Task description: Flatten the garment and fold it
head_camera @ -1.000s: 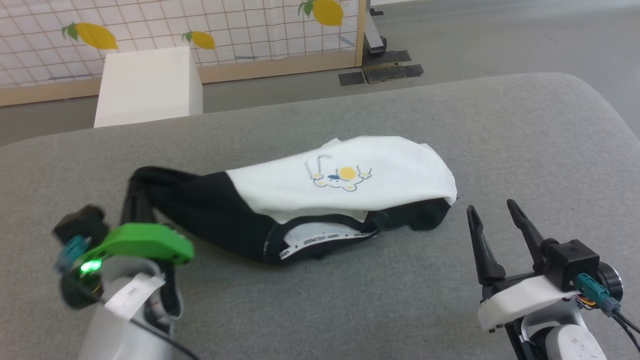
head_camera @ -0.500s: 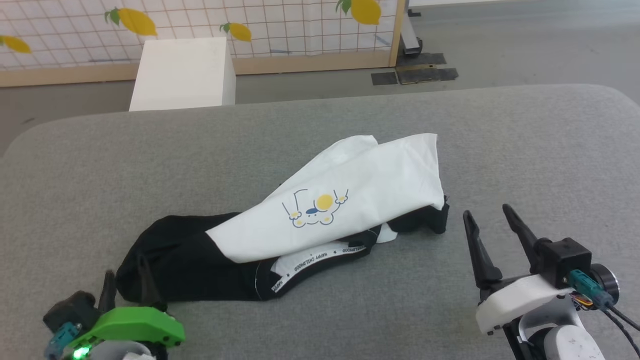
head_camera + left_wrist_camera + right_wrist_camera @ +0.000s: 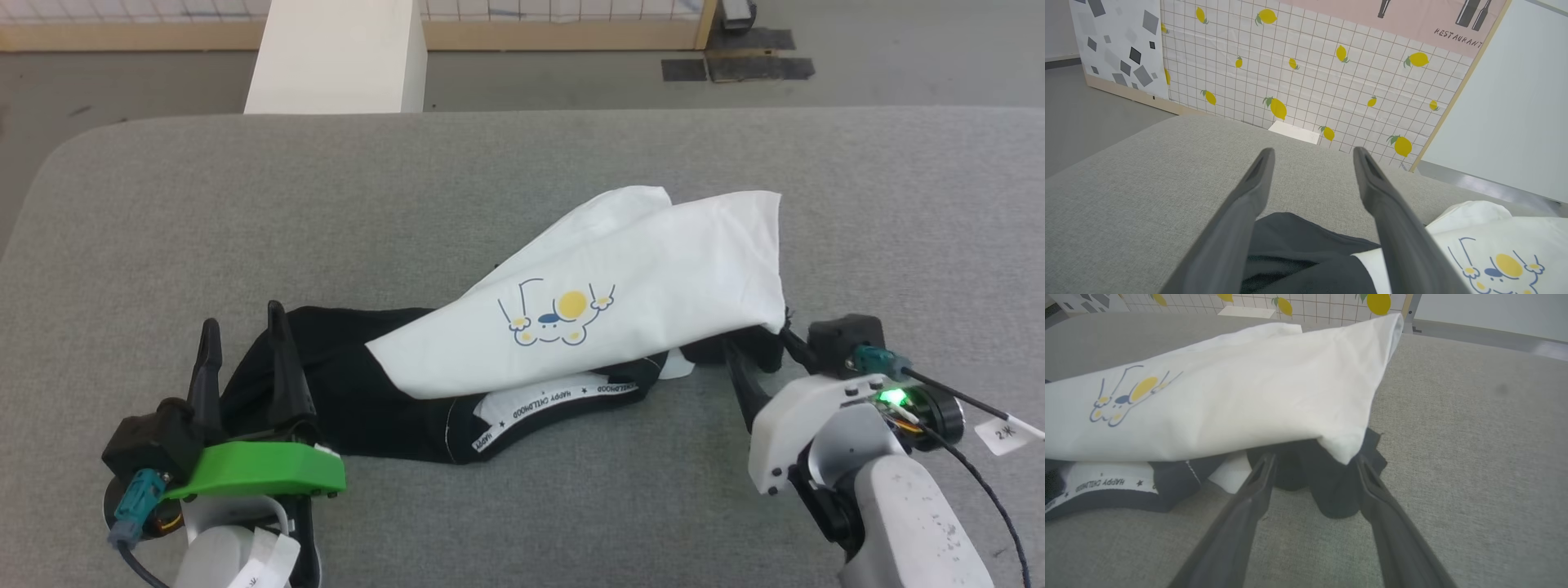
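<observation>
Grey fabric counter (image 3: pixel 490 163) before a lemon-print partition (image 3: pixel 1310 81); the garment (image 3: pixel 637 278) lies crumpled mid-frame. My left jaws, spread, stand over its black end at lower left; my right jaws, spread, flank black cloth under its white corner, right.

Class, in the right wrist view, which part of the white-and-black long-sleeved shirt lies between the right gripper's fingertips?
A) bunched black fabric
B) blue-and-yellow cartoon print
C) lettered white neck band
A: the right gripper stands open with a black bunch of the white-and-black long-sleeved shirt between its fingertips.
</observation>
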You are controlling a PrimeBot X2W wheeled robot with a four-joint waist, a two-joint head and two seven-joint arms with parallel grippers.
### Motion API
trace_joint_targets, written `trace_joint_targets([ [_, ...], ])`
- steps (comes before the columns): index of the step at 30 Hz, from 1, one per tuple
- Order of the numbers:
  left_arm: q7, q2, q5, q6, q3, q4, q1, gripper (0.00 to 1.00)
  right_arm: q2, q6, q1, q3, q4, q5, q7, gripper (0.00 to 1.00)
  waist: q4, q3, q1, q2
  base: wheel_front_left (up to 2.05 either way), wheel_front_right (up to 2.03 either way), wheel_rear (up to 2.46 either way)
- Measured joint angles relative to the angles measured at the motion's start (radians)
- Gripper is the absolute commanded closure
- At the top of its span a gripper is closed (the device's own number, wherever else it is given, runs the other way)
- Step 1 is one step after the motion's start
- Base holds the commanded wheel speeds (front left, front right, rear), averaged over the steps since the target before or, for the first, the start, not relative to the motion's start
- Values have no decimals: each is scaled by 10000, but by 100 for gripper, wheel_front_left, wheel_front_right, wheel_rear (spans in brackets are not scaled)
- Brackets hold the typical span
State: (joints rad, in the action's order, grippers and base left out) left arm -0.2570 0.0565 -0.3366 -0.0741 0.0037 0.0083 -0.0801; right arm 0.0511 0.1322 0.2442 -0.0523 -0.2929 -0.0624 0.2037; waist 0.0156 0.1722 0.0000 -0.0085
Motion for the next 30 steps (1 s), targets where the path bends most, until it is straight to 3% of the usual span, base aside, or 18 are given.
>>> trace_joint_targets([
  [1, 0, -2, 15, -6, -17, 0, -16, 0, 0, 0, 89, -58, -58, 2, -19, 100, 42, 47, 0, 0, 0, 0, 0],
  [7, 2, -15, -138, -182, -150, 58, -26, 0, -4, 0, 254, -257, -182, -104, -146, 100, 143, 143, 0, 0, 0, 0, 0],
  [11, 0, -21, -159, -238, -113, 161, 7, 0, 90, 0, -10, -566, 499, -529, -178, 100, 15, -23, 0, 0, 0, 0, 0],
  [15, 0, -31, -157, -240, 38, 196, 167, 0, 343, 0, -761, -736, 2437, -1064, 251, 100, -247, -280, 0, 0, 0, 0, 0],
  [24, 0, -36, -153, -132, 437, 430, 244, 0, 1028, 2, -2128, -224, 8111, -1593, 2625, 100, -939, -730, 0, 0, 0, 0, 0],
  [27, 0, -36, -153, -98, 445, 462, 258, 0, 961, 0, -2257, 368, 9417, -1429, 3208, 100, -1047, -855, 0, 0, 0, 0, 0],
  [30, 0, -38, -155, -73, 364, 466, 291, 0, 897, 2, -2248, 1051, 9775, -1237, 3731, 100, -1084, -922, 0, 0, 0, 0, 0],
])
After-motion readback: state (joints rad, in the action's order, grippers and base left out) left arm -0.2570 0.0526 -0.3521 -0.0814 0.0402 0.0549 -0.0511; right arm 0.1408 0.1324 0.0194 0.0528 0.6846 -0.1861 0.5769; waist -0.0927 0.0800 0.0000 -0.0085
